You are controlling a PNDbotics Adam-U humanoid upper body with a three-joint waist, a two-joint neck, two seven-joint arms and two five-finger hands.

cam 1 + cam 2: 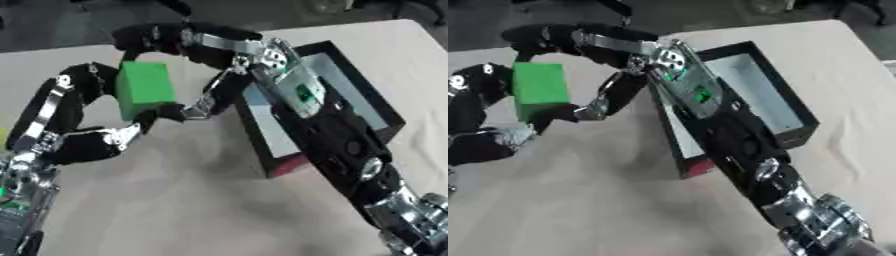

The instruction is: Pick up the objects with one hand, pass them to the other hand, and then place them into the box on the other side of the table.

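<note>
My left hand point(83, 125) and right hand point(206, 55) both curl round the green block point(144, 89); releasing early drops it short of the black box point(750, 95) by the tabletop's right edge.

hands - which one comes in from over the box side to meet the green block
The right hand: its arm crosses above the black box, reaching the green block. The left hand comes from the opposite side.

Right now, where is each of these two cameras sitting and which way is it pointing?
Left eye view: in the robot's head, looking down at the table; shows the left hand and right hand both around the green block.
Right eye view: same head, set slightly to the right, same downward look; the right forearm crosses the black box, the left arm is cropped.
Shared: block, box, both hands, same moment.
</note>
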